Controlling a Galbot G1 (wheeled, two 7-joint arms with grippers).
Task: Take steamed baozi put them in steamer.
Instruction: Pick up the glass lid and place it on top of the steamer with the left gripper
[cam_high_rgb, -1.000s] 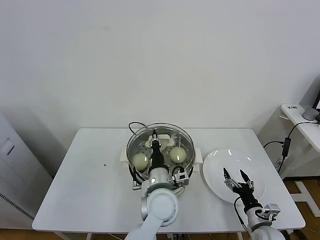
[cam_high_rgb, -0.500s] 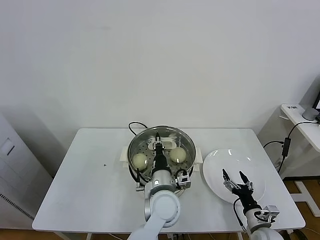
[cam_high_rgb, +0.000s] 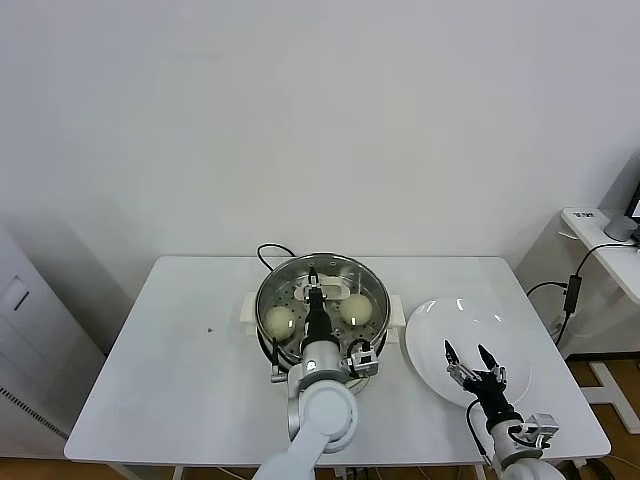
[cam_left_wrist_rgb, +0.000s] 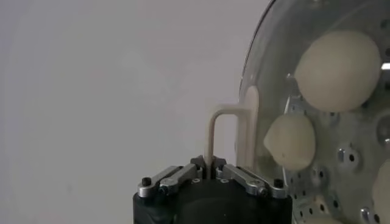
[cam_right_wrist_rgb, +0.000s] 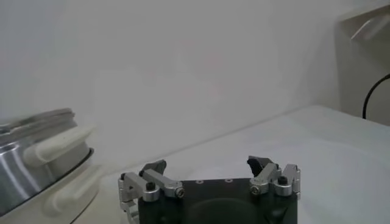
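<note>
Gripping lid handle (cam_left_wrist_rgb: 214, 137) — left end effector (cam_left_wrist_rgb: 211, 164), wrist-cam only.

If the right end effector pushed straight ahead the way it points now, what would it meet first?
Probably only the white plate it hovers over. The right end effector, open, points away from the robot across the plate. If it clears the far rim, the way looks free up to the wall; height is unclear. The steamer sits off to its left.

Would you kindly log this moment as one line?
left end effector: shut on lid handle, over steamer | baozi: in steamer | right end effector: open, over plate
</note>
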